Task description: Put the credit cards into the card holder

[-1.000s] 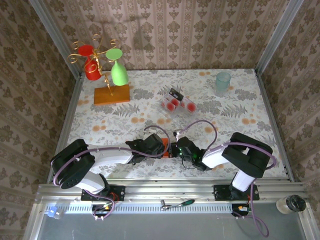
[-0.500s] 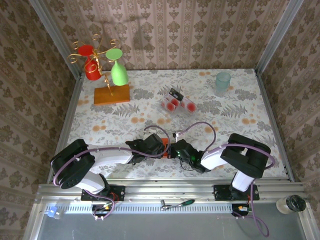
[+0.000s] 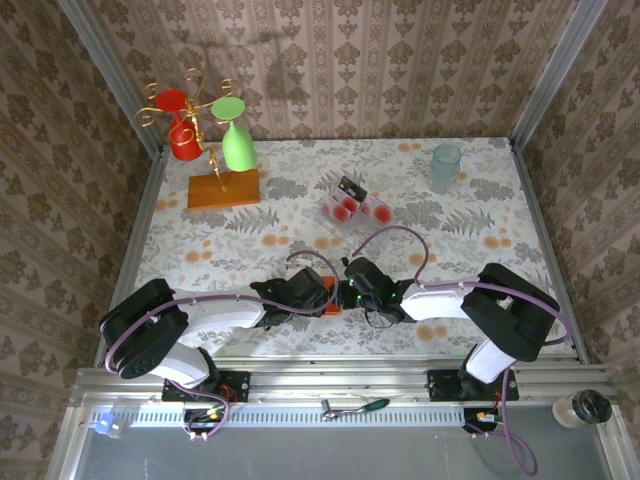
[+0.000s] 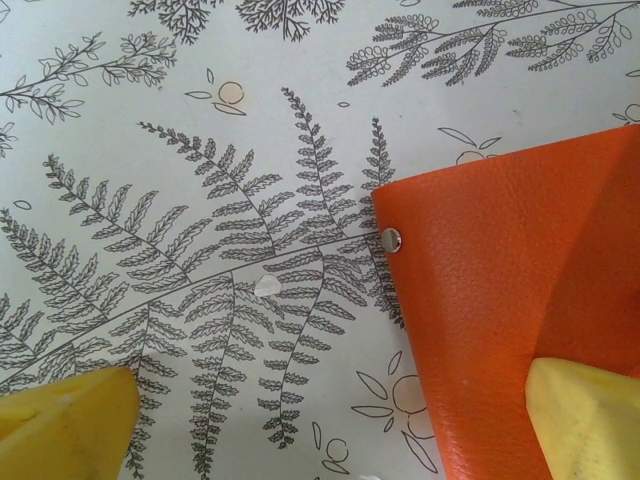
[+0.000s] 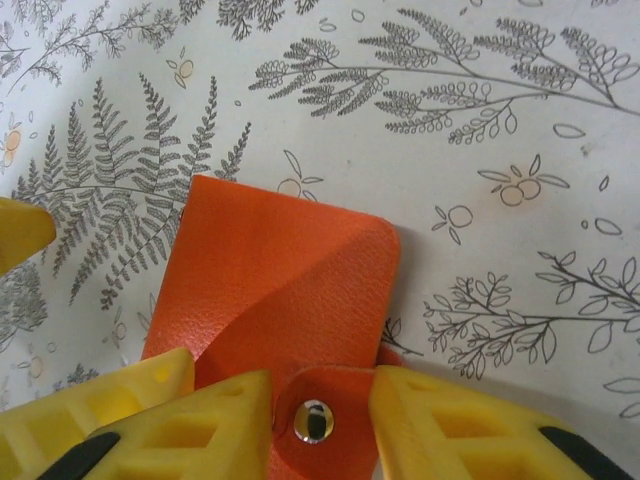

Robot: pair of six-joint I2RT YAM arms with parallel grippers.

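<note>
Right end effector [image 5: 316, 402] astride card holder [image 5: 290, 265]

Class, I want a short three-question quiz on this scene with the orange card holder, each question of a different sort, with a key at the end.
1. True or false: the pile of credit cards touches the card holder.
2. Which metal part shows on the card holder's flap? A zip; B snap stud; C buckle.
3. Fill in: the left gripper has its jaws wide ____.
Key: 1 false, they lie well apart; 2 B; 3 open.
</note>
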